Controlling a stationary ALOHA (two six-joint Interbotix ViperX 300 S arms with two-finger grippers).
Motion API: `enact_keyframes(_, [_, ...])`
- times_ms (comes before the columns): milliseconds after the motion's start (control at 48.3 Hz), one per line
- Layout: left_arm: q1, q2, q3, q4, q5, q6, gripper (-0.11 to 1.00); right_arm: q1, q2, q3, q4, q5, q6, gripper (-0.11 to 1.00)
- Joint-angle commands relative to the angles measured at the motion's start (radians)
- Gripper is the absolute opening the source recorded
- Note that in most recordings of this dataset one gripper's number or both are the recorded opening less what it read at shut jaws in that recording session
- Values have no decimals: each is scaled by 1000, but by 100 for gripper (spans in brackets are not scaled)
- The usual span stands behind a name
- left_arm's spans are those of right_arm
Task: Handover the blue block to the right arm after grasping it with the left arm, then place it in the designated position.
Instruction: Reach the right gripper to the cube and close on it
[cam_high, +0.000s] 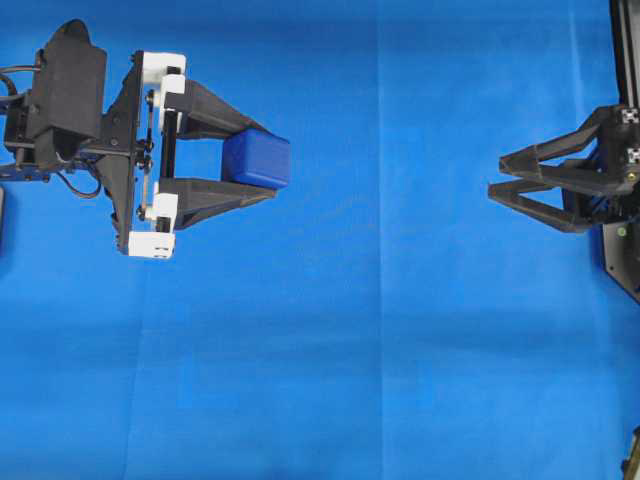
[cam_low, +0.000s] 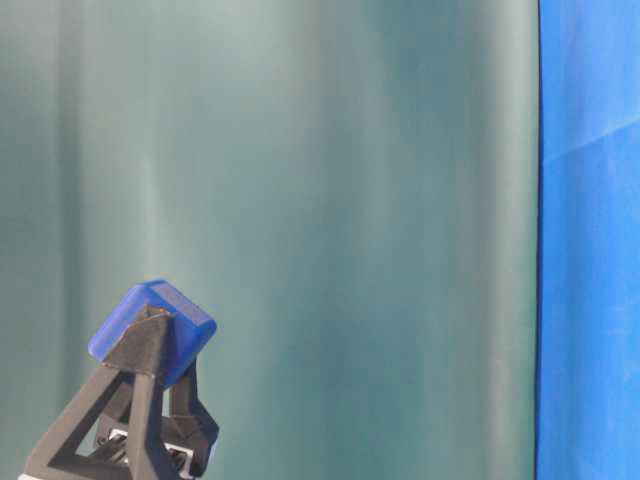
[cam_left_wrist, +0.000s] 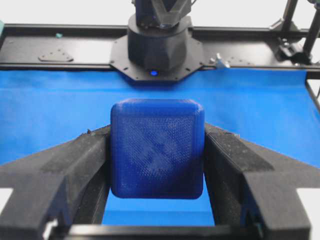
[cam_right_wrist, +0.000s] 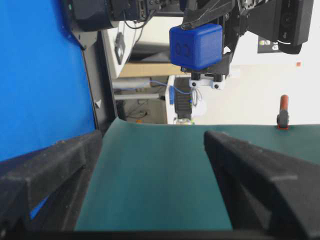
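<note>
The blue block (cam_high: 250, 158), a dark-blue cube with rounded edges, hangs above the blue cloth (cam_high: 380, 340) at the left. My left gripper (cam_high: 264, 162), the one with white end pieces, is shut on it, one black finger on each side (cam_left_wrist: 75, 165). In the left wrist view the block (cam_left_wrist: 157, 147) fills the gap between the fingers. The table-level view shows the block (cam_low: 152, 328) raised and tilted at the fingertips. My all-black right gripper (cam_high: 497, 176) stands open and empty at the far right, pointing left toward the block (cam_right_wrist: 196, 45). No designated position shows in any view.
The right arm's black base (cam_left_wrist: 157, 45) and a black frame rail (cam_left_wrist: 60, 50) lie beyond the cloth's far edge. A green backdrop (cam_low: 330, 200) hangs behind the table. A red-tipped clamp (cam_right_wrist: 283, 112) stands at its edge.
</note>
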Motion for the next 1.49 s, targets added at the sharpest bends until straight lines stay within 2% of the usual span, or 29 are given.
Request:
enact_keyframes(0, [-3,-12,-11,-2,-9,0,46,-2,3,-29,-2,-8,2,96])
enact_keyframes(373, [-3,-12,-11,-2,-6,0,46,-2,20,-44,-2,-11,2,96])
enact_keyframes(579, [-3,-11,-12,-2,-6,0,46,-6,100,-107,-2,-21,2,96])
enact_keyframes(786, [-3,-9,-11,-2,-5,0,46,-34,241,-207,-2,-52,2,96])
enact_keyframes(1221, [-3,-8,-12,-2,-5,-2,46,-35,565,-480,-2,-106,0,96])
enact_keyframes(1469, [-3,-8,-11,-2,-5,-5,46,-37,678,-592,-2,-104,0,96])
